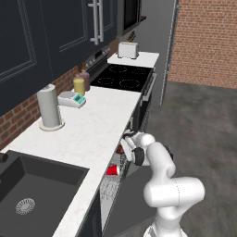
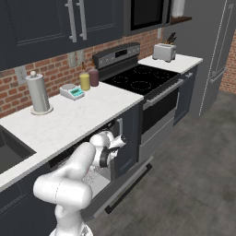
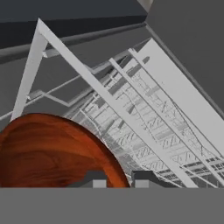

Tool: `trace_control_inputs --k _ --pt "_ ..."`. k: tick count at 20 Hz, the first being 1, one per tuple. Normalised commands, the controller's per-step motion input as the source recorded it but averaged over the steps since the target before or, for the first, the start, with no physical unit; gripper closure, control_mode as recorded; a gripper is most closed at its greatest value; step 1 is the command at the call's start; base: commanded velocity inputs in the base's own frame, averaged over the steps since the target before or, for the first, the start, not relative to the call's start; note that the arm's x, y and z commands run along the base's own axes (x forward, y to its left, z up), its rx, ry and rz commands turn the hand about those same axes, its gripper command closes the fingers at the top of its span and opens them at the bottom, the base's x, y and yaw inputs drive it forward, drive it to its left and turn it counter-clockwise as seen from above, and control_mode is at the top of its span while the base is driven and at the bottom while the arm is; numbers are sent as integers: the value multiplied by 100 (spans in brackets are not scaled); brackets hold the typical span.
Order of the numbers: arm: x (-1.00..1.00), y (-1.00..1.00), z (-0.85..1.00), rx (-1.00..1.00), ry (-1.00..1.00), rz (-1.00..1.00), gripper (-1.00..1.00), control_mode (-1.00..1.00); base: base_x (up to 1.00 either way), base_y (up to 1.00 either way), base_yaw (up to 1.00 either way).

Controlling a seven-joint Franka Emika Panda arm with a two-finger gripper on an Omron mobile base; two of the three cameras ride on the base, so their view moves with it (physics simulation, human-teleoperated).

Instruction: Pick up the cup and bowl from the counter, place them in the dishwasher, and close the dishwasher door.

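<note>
holding the bowl at its rim, gripper almost closed on it, just above the rack of the dishwasher. cup already in the rack, near the bowl. risk: releasing with the bowl tilted, sliding against the cup or jamming under the counter.

The white arm rises from its base, bends at the elbow and reaches forward and down. The wrist is turned low toward the left side. In the hand view the gripper shows two dark fingertips standing close together, with only a narrow gap between them.
</note>
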Motion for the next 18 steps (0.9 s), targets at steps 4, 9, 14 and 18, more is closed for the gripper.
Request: trace_control_inputs --k 4,9,14,18 --pt "-4 0 -46 0 2 0 100 -100 0 0 0" --pt "-31 0 -34 0 1 -2 -100 -100 0 0 0" --pt "-35 -1 -11 0 0 -4 -100 -100 0 0 0" --pt "-38 -11 0 0 0 -5 -100 -100 0 0 0"
